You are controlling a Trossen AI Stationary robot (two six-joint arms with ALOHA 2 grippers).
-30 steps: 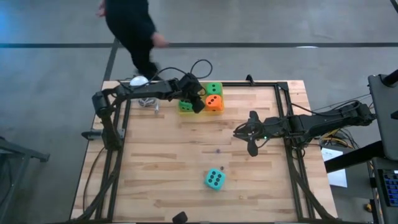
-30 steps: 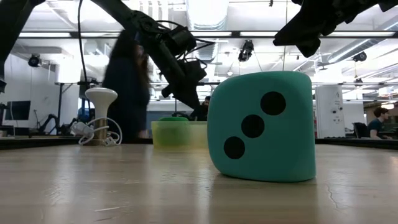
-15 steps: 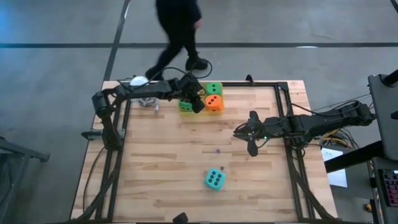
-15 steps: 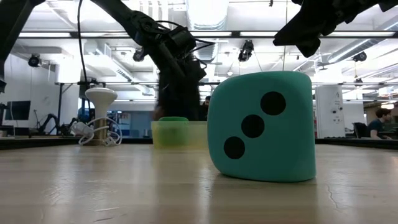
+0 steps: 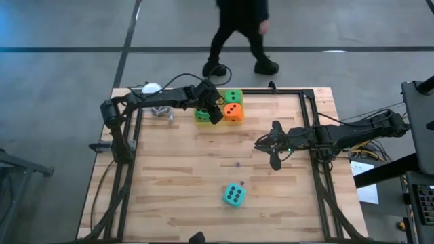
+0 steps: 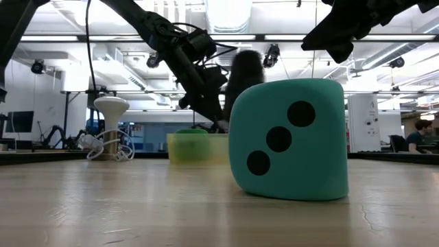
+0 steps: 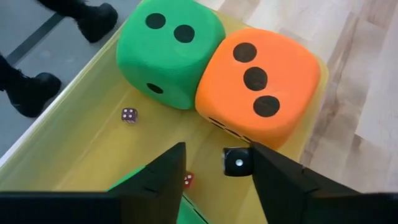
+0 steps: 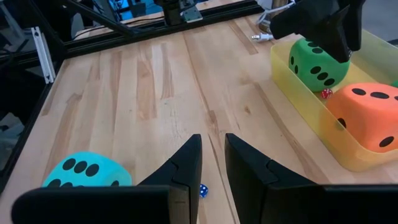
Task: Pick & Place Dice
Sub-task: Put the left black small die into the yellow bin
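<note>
Far tabletop edge: we see the left gripper (image 7: pixel 214 180) opening, letting go of a small black die, over the yellow tray (image 7: pixel 81 158).
Tray: green die (image 7: pixel 169 50), orange die (image 7: pixel 261 84).
Right gripper (image 8: pixel 211 165): slightly parted, empty.

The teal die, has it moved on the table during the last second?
No. The teal die sits at the same spot on the table, same distance from the near edge.

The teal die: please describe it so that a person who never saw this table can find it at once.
On the wooden table, look at the open boards away from the yellow tray that holds the other big dice. The teal die sits there alone, untouched by either arm. It is the only teal cube and the only large die outside the tray.
</note>
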